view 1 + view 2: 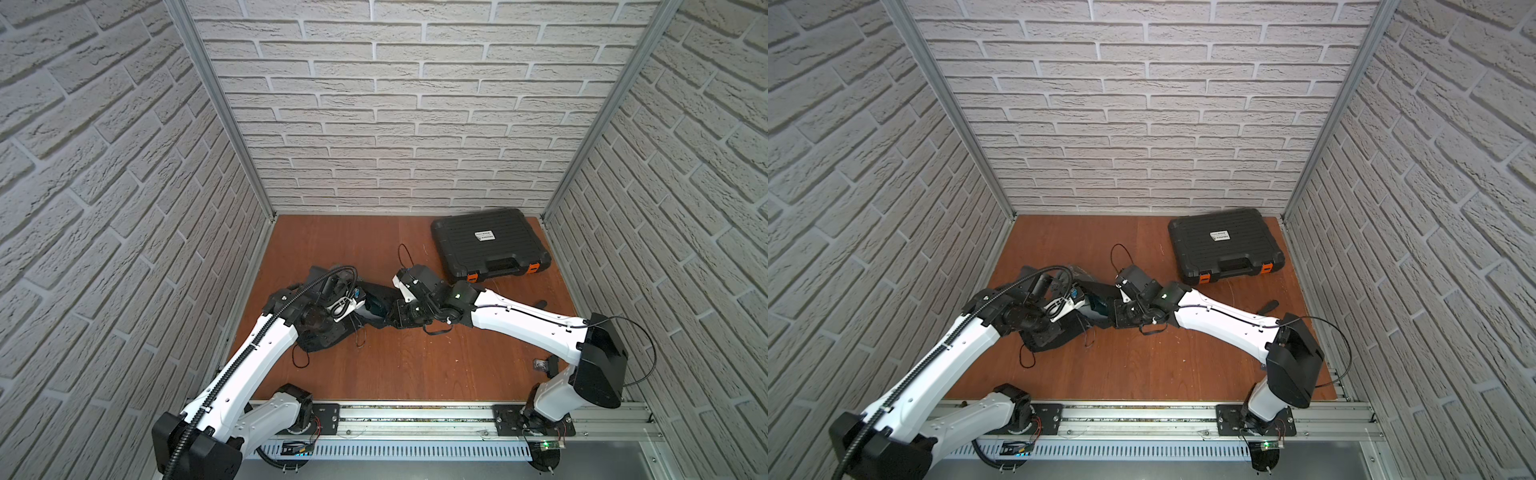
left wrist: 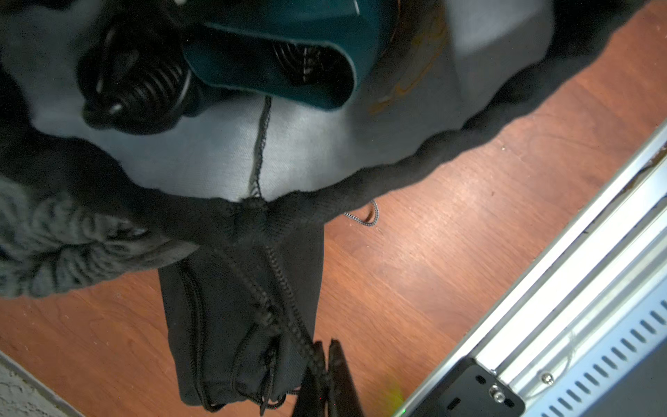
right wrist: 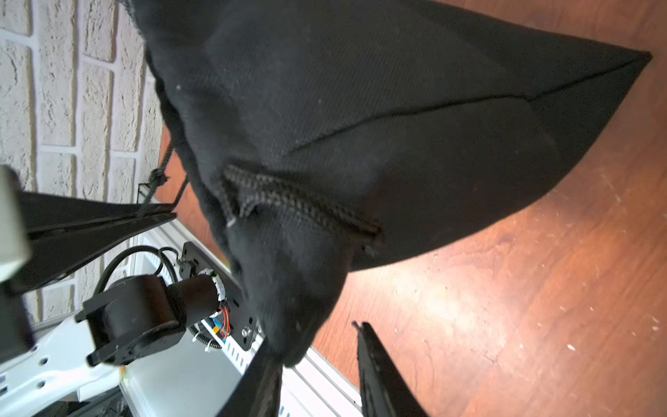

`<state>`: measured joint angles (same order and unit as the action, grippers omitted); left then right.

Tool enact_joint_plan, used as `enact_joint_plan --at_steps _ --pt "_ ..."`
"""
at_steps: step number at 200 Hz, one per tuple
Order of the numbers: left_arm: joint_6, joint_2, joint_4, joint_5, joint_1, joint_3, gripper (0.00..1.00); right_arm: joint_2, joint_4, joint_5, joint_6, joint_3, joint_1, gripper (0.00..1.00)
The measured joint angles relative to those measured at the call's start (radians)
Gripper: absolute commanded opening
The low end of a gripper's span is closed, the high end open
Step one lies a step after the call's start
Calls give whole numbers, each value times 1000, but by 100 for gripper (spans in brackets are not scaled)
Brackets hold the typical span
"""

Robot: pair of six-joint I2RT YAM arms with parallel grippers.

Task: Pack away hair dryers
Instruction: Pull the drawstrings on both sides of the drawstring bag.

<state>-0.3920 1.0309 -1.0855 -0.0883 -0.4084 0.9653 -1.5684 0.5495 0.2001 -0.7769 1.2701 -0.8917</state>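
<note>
Locate the teal hair dryer (image 2: 281,54) inside the drawstring pouch (image 2: 288,155), resting on the grey lining well past the pouch mouth, coiled cord (image 2: 137,83) bunched just beside the handle. Look for no further dryers: none visible in any view.

Judge the step in hand as bagging one dryer, loading apparently done, pouch mouth wide and not yet drawn shut. Plan the next move as a closing pull: draw the drawstring (image 2: 288,299) away from the pouch mouth while bracing the cloth on the opposite side. Regrip with the free gripper first. Pull gently; expect soft cloth to bunch and slide rather than resist.

Read the left gripper (image 2: 326,368) as pressed together, pinching the braided drawstring along the outer seam, just below the pouch rim. Read the right gripper (image 3: 317,361) as spread, gripping nothing, a drooping corner of pouch cloth touching one finger (image 3: 267,382).

Note both arms extended forward and bent inward, left arm (image 1: 257,353) and right arm (image 1: 532,316) converging on the pouch from opposite sides, wrists low over the wooden table (image 1: 395,374). Note the closed black hard case (image 1: 490,245) well apart from the pouch, past the right wrist.
</note>
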Motion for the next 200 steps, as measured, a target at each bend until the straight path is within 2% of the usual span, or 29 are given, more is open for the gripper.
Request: enact_joint_plan --at_steps 30,70,102,140,200 --pt "-9 0 0 2 5 -1 0 82 21 14 3 0 45 43" --pt "-12 0 0 2 9 -1 0 151 -44 52 -37 -6 134 45" --pt "-12 0 0 1 11 -1 0 97 -141 125 -98 -14 181 45" --pt "-12 3 0 -1 11 -1 0 -13 -266 225 -184 -51 185 44" --pt "-13 6 -1 -3 11 10 0 -23 -434 279 -290 -176 185 44"
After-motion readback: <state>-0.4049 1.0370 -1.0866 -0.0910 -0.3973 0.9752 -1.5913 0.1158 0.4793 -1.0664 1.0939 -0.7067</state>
